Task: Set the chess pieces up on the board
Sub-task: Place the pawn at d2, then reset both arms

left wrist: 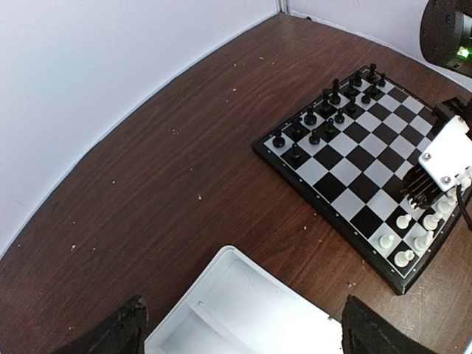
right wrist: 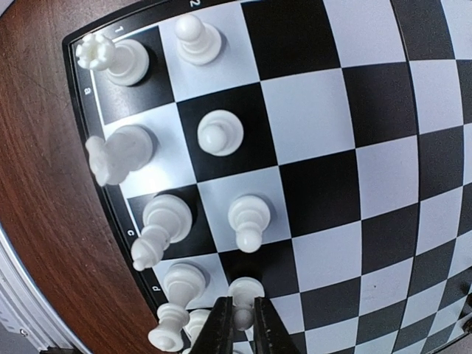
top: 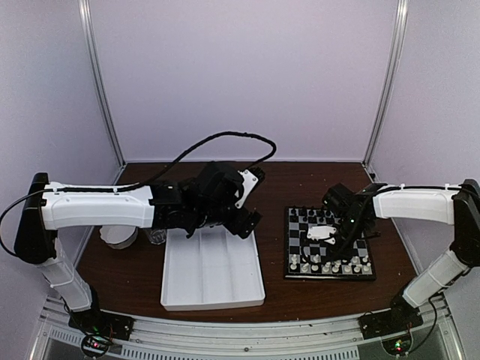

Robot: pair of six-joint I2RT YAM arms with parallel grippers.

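The right gripper is pinching a white pawn standing on the board, while the left gripper is hanging wide open left of the board.

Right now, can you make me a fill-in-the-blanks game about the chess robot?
The right gripper pinches a ___ pawn.
The left gripper hangs wide ___, holding nothing.
The pieces on the board's far rows are ___.
Missing words: white, open, black.
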